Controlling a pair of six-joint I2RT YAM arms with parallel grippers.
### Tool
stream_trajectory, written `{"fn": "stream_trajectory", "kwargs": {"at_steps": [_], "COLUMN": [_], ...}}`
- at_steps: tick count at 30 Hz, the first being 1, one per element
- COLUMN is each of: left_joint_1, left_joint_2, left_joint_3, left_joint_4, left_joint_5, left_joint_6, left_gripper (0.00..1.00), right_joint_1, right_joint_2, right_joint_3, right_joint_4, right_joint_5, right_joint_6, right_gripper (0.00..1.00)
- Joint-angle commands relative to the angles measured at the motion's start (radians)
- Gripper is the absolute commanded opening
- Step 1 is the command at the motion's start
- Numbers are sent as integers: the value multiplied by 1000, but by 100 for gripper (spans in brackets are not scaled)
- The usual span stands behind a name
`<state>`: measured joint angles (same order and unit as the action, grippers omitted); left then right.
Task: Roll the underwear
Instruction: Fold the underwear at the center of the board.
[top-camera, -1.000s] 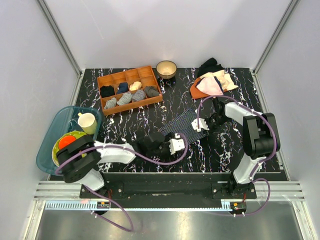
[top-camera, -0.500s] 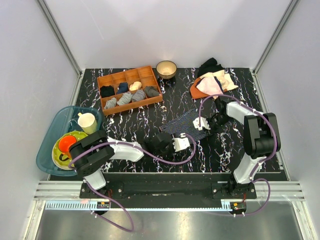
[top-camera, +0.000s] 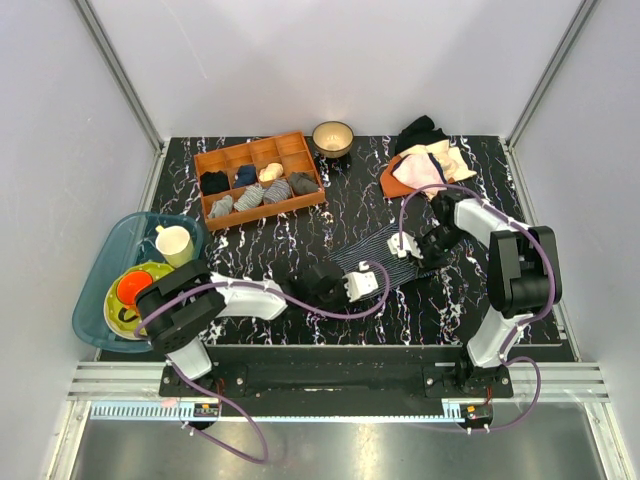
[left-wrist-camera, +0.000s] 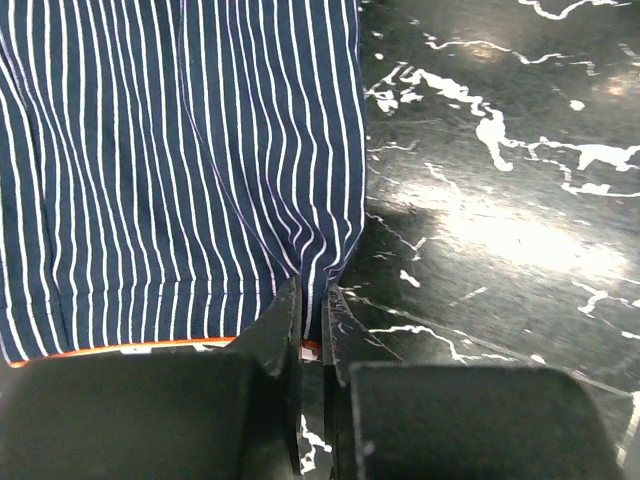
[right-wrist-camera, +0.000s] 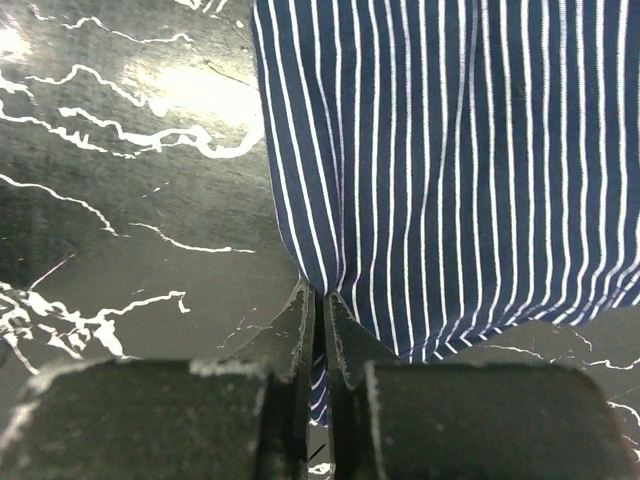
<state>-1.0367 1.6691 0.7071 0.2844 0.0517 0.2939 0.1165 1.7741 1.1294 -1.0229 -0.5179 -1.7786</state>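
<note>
My left hand (left-wrist-camera: 312, 328) has slid right since a second ago and now pinches the near corner of the underwear (left-wrist-camera: 180, 150), lying flat on the counter (left-wrist-camera: 500, 300); my right hand (right-wrist-camera: 320, 318) has also narrowed, nipping the cloth's right edge.

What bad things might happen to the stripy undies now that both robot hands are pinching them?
1. Both jaws are shut on just a thin bit at the edge of the underwear, so the cloth might slip out once they start pulling or rolling.
2. The cloth puckers into a fold where each pinch grabs it, so the roll may start crooked or lumpy.
</note>
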Motion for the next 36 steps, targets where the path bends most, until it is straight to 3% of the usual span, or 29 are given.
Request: {"fn": "stream_trajectory", "kwargs": {"at_steps": [1,11,21,27,36], "left_joint_1": [52,231,403,452,452], "left_joint_2": [-58,-95,-5,82,86], "left_joint_3": [29,69,150,250,187], "left_joint_4": [-103,-131,-85,-148,-178], "left_joint_5": [209,457,585,649,717], "left_joint_6": [-96,-216,-337,-395,-443], "left_gripper": [0,0,0,0,0], "right_joint_1": [-8,-6,-5,2,2], "right_joint_2": [-48,42,238,317,277], "right_joint_3": [79,265,556,651,557], "right_joint_4": [-120,-221,-243,-212,-215], "right_joint_5": [-41,-60,-79,-62,-19], "right_joint_6": [25,85,240,320,272], "right_gripper": [6,6,4,3,3]}}
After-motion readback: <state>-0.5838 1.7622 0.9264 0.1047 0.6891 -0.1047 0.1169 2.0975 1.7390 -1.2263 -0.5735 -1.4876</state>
